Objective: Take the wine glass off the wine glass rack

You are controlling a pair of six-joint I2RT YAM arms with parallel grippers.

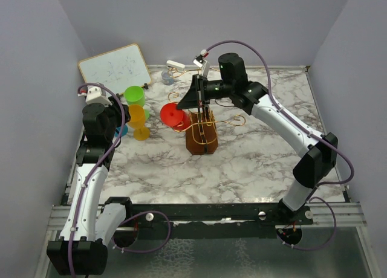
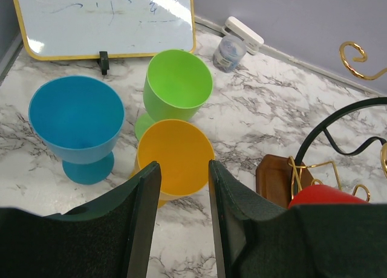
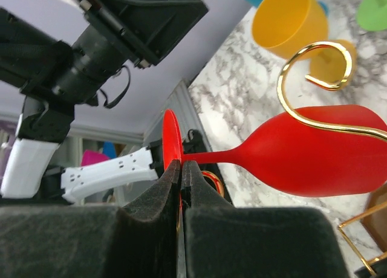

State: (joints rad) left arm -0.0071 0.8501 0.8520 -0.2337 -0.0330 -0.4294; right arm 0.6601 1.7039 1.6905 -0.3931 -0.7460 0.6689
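The red wine glass hangs bowl down, its round foot on top. My right gripper is shut on the rim of that foot, reaching in from the right. A curled gold arm of the wine glass rack crosses the bowl. The rack's brown wooden base stands mid-table, just right of the glass. My left gripper is open and holds nothing, hovering over the left side of the table and aimed at a yellow glass. The rack base and red glass lie to its right.
Blue, green and yellow plastic glasses stand at the left of the marble table. A whiteboard leans at the back left. A small white case and a grey jar sit by the back wall.
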